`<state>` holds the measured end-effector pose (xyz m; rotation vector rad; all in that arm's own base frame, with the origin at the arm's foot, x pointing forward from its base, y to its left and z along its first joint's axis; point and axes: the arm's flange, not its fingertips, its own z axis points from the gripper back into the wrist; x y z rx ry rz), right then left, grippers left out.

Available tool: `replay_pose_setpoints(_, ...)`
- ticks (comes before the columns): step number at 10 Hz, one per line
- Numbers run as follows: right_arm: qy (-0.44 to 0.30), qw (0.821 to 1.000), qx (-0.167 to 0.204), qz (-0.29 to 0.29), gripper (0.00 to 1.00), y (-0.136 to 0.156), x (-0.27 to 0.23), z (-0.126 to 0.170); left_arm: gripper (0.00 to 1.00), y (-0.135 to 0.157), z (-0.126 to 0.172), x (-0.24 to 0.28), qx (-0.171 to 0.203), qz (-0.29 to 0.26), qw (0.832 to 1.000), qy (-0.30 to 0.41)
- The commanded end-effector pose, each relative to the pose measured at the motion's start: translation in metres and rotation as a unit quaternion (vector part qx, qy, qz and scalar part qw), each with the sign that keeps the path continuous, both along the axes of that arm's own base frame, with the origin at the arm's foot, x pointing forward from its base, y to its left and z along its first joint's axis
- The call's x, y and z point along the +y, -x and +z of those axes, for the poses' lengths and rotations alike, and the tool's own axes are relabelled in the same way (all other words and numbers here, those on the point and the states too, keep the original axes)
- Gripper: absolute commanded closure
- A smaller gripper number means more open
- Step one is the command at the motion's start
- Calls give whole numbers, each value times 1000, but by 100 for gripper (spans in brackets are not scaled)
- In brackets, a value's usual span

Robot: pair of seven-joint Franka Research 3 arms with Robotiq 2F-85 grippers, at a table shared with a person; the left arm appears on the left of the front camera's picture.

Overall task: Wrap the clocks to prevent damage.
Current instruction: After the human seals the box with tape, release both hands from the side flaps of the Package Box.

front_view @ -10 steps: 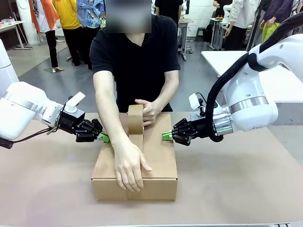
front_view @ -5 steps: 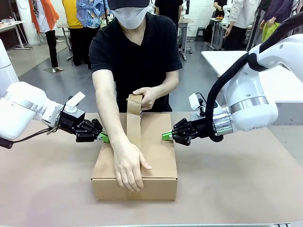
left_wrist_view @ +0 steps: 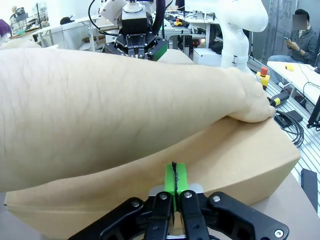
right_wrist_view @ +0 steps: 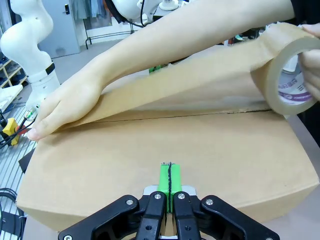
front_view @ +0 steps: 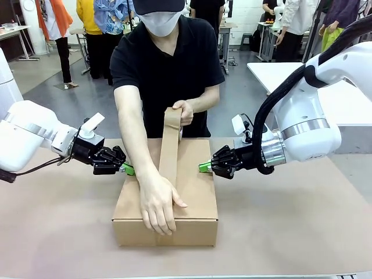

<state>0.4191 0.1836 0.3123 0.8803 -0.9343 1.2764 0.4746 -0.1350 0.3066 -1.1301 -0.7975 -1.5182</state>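
Front: cardboard box [front_view: 167, 192] sits mid-table [front_view: 302, 232], flaps down, presumably with the clocks inside (can't see them). Person's one hand [front_view: 157, 204] pins the tape strip [front_view: 169, 152] at the near top edge; the other hand [front_view: 185, 112] lifts the tape roll [front_view: 174, 116] above the far edge, strip taut between them. Left gripper [front_view: 127, 169] and right gripper [front_view: 204, 167] press down from either side, jaws clenched on nothing, green tips on the box's top near its side edges. Risk: they brace rather than grip, so if the pull on the roll gets harder than the downward pressure, the box can slide or yaw and the strip lands off the seam

Left wrist: green fingertips [left_wrist_view: 175, 178] pinched together, resting on the box top just inside its side edge, person's forearm right above. Risk: contact patch is small and high, so any drift puts the tips off the edge or into the arm, or dents the flap

Right wrist: fingertips [right_wrist_view: 169, 177] shut, resting on the box's top flap near its side edge; centre seam partly taped, roll raised at the far end. Risk: if either arm eases off or pushes unevenly, flaps could gap under the tape and wrinkle the seal
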Motion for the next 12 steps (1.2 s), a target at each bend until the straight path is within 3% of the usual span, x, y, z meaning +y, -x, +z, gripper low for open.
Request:
replay_pose_setpoints(1,2,1000,2,-1,99,0,1,-3,100,0,-2,0,0,1,1000,-3)
replay_pose_setpoints(12,2,1000,2,-1,99,0,1,-3,100,0,-2,0,0,1,1000,-3)
